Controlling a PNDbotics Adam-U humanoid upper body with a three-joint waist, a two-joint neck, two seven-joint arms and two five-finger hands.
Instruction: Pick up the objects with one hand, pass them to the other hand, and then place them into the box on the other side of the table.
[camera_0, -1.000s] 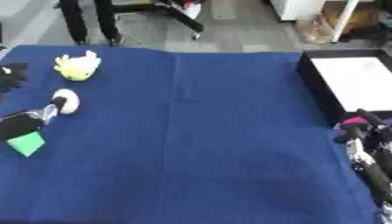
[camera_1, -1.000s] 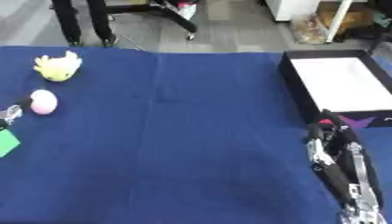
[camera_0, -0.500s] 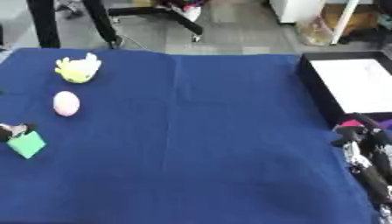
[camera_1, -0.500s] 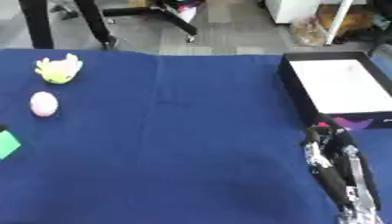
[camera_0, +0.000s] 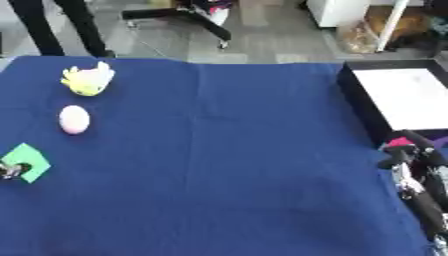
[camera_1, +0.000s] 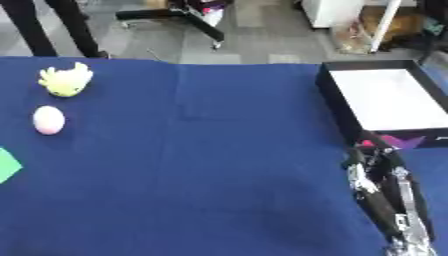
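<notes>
So from my seat here, my right hand is parked at the lower right of the view, sitting over the blue counter with the fingers pointing up toward the far side. They look pretty much straight and relaxed, nothing held in them. Just past the fingertips, touching or nearly so as far as I can tell, is the black box with its white inside, and there's a bit of pink and purple showing at the near wall of the box right by the fingertips, can't really make out what that is. The things I'm supposed to be moving are all way over on the opposite side from that hand: a yellow plush toy farthest out, a pink egg a bit nearer than it, and a green square piece nearest of the three, lying flat on the cloth. All three are well apart from the right hand and from the box. My left hand only just peeks in at the left edge of the left eye view, right against the green piece, and I honestly cannot tell whether it's open or closed or gripping anything, since too little of it shows.
</notes>
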